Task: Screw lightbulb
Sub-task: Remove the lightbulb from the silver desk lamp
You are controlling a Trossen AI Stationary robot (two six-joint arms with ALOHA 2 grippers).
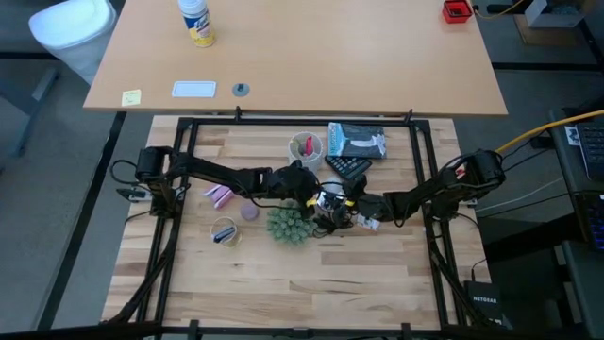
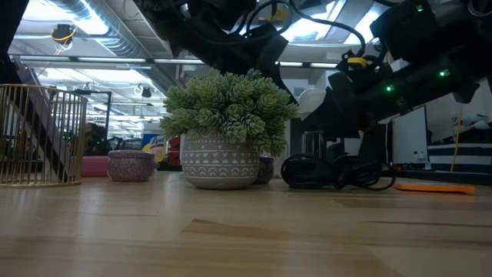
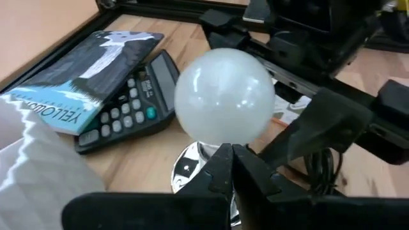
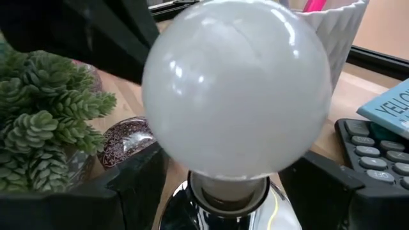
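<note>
The white lightbulb [image 4: 236, 89] stands upright with its neck in the shiny silver socket dish [image 4: 223, 204], near the table's middle [image 1: 330, 200]. My left gripper [image 3: 231, 156] comes from the left. Its fingers are shut together beside the bulb [image 3: 223, 96], at its height. My right gripper [image 4: 233, 191] comes level from the right and is open. Its fingers [image 4: 137, 185] stand on either side of the dish under the bulb; I cannot tell whether they touch it. The black cord [image 2: 330, 173] lies on the table. My left gripper has its two fingers closed together at the side of the bulb. The bulb stands upright in the dish beside them.
A green spiky plant in a white pot [image 1: 288, 225] stands close to the bulb on its left. A calculator [image 1: 347, 167], a book [image 1: 357, 140] and a white cup with pens [image 1: 305, 147] lie behind it. A purple bowl [image 1: 249, 212] and a gold wire basket [image 1: 224, 231] sit further left.
</note>
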